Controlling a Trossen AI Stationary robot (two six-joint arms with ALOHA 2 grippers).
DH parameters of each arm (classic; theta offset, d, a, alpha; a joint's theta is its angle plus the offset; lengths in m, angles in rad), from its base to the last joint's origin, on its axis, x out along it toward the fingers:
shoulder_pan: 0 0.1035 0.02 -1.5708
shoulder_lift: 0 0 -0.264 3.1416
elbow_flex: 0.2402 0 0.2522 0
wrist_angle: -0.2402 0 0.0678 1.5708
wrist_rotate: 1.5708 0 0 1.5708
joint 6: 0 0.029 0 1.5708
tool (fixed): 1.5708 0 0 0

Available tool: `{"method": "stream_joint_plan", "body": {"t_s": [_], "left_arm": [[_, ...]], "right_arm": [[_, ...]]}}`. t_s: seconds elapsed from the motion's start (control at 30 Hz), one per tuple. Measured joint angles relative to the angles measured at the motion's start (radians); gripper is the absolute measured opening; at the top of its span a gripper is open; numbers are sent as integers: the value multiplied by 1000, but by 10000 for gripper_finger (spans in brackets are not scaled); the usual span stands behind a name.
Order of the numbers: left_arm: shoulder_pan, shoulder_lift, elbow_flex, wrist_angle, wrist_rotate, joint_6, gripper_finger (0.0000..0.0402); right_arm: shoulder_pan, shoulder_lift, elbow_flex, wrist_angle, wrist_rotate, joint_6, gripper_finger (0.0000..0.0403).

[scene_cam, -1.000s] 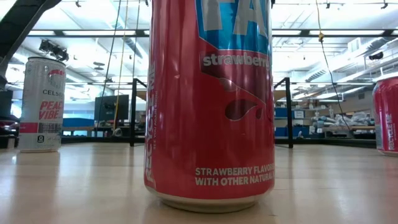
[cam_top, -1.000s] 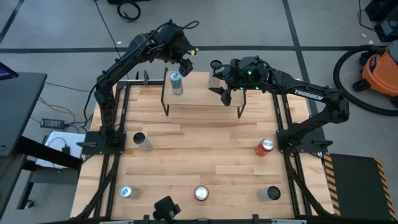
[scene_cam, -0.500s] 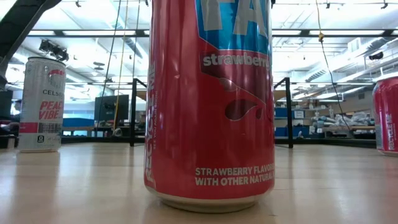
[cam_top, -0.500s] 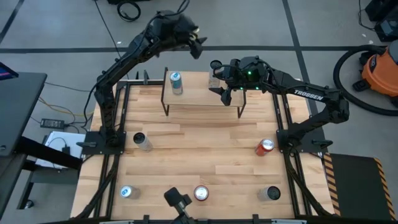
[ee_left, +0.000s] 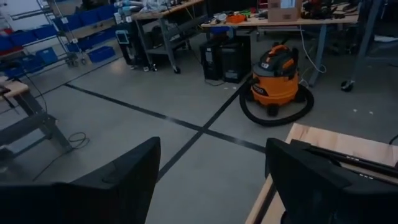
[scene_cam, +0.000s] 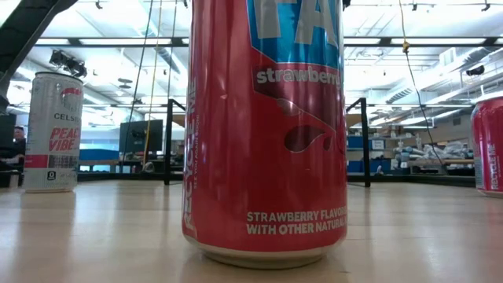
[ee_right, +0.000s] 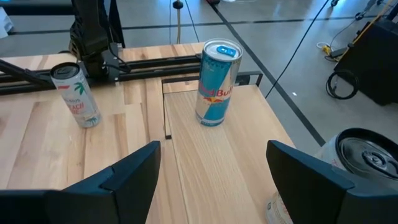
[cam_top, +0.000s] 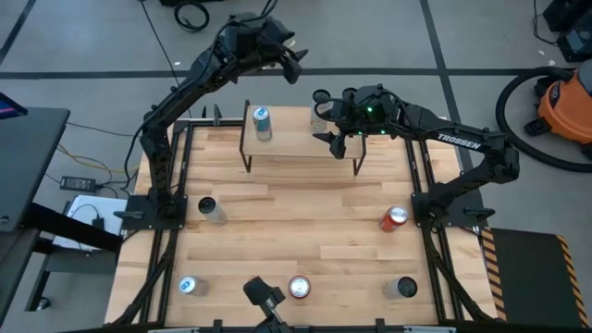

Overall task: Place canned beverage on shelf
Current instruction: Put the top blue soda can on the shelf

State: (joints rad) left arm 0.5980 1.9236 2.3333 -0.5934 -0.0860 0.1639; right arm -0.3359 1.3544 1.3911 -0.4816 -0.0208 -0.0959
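In the low view, the middle of the table is blocked by a red strawberry can point(scene_cam: 266, 134) close to the lens; the shelf's top is not made out there, and a second red can point(scene_cam: 489, 145) is cut off at the frame's edge.

In the high view, the left gripper point(cam_top: 289, 57) is raised beyond the table's far edge, its fingers spread and holding nothing. The blue-and-silver can point(cam_top: 263, 123) stands upright on the shelf point(cam_top: 296, 139), at about seven o'clock from that gripper and well apart from it.

The right gripper point(cam_top: 326, 116) is held over the shelf's right end, released, with another can point(ee_right: 364, 165) just beside it. Five more cans are spread over the table point(cam_top: 296, 217).
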Motion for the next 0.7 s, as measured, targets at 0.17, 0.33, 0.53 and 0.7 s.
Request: {"method": "stream_joint_plan", "body": {"t_s": [0.17,0.33,0.53,0.7], "left_arm": [[-9,0,0,-51,5,-24,293],[-13,0,0,-151,55,-22,293],[-12,0,-1,-266,108,-75,293],[1,0,-1,-332,179,-121,293]], "right_arm": [[0,0,0,0,0,0,302],[0,0,0,0,0,0,302],[0,0,0,0,0,0,302],[0,0,0,0,0,0,302]]}}
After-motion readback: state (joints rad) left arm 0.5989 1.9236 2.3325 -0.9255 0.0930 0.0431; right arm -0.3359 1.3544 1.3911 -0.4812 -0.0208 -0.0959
